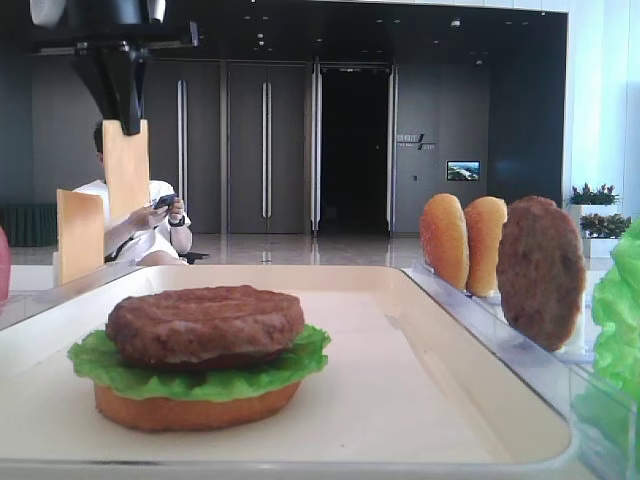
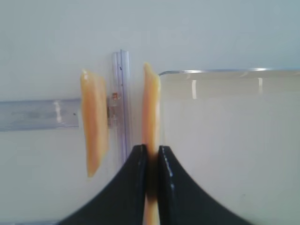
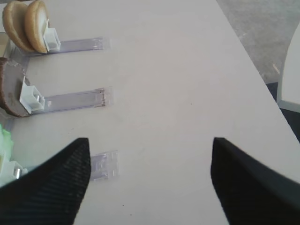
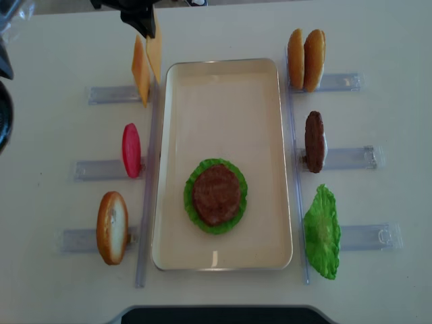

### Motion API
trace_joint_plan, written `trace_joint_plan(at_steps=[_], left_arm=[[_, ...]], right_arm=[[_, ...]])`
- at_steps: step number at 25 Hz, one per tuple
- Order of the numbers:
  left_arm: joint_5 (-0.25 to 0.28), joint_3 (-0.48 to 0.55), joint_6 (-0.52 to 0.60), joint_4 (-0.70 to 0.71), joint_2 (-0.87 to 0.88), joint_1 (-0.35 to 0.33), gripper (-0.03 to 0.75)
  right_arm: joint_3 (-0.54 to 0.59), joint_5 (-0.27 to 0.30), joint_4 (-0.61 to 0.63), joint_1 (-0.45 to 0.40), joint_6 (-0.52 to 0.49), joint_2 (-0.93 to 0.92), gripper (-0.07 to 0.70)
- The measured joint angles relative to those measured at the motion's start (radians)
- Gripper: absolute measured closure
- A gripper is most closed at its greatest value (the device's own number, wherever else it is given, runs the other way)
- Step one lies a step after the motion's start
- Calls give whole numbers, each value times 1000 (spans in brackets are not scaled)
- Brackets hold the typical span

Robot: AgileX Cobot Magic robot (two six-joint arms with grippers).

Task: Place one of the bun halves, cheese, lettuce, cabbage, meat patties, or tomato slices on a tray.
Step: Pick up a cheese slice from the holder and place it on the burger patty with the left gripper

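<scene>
My left gripper (image 2: pixel 151 149) is shut on the top edge of a thin yellow-orange cheese slice (image 2: pixel 151 108), seen edge-on. It hangs upright from the gripper (image 4: pixel 150 28) by the far left corner of the cream tray (image 4: pixel 270 135). A second cheese slice (image 4: pixel 140 73) stands in its rack just to the left. On the tray lies a stack of a bun half (image 1: pixel 190 408), lettuce (image 1: pixel 200 372) and a meat patty (image 1: pixel 205 325). My right gripper (image 3: pixel 150 180) is open over bare table, with nothing between its fingers.
Clear racks flank the tray. On the left stand a red tomato slice (image 4: pixel 131 150) and a bun half (image 4: pixel 112 227). On the right stand two bun halves (image 4: pixel 304 59), a patty (image 4: pixel 314 142) and a lettuce leaf (image 4: pixel 322 231). A person sits in the background (image 1: pixel 140 220).
</scene>
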Motion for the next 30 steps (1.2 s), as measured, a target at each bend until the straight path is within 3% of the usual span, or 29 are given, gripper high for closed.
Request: trace_joint_plan(at_steps=[10,23,30], left_arm=[[7,22,3,0,-164,0,683],[7,532,-16,-18,-518,0,684],[6,708,-45,-63,-656,0,684]], right_arm=[[0,0,1,0,0,0,94],[0,0,1,0,0,0,94],[0,0,1,0,0,0,94]])
